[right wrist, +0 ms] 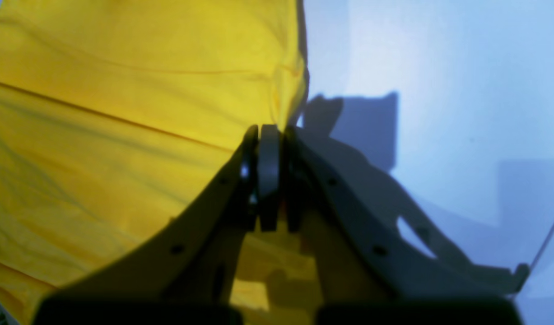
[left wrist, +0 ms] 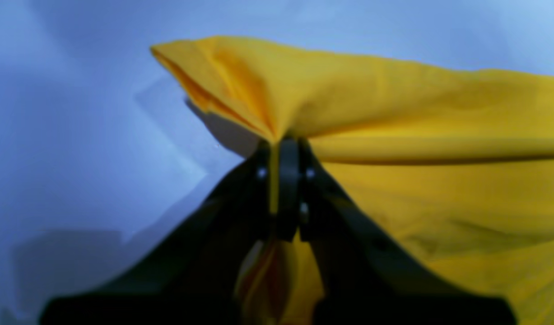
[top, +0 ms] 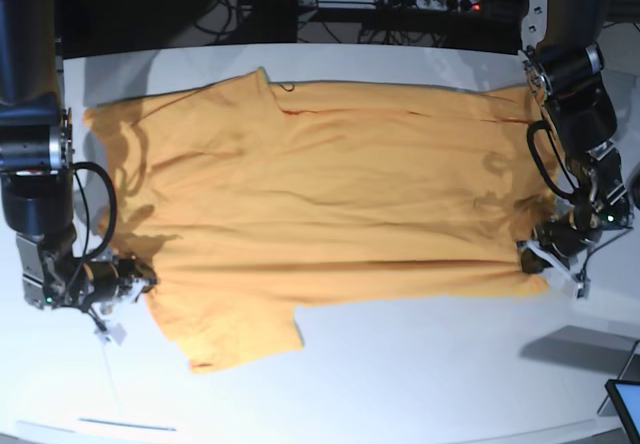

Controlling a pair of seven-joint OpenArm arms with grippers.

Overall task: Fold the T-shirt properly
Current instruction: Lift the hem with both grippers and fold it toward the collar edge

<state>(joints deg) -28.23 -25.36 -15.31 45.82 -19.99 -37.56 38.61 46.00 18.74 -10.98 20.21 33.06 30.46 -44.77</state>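
Shirt (top: 330, 194) is spread flat across the table (top: 430, 384). Left gripper (left wrist: 283, 144) and right gripper (right wrist: 270, 128) each pinch its near edge. I'd lift both evenly and keep the fabric taut so the fold lands straight.

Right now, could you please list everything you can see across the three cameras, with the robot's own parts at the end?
T-shirt: one, orange-yellow, spread flat across the table, a sleeve toward the near edge.
Table: one, white, under the shirt.
Power strip: one, pale, with cables behind the far table edge.
Screen corner: one, dark, near right edge of the base view.
Left tool: one, black, shut on the shirt's edge.
Right tool: one, dark, shut on the shirt's edge.
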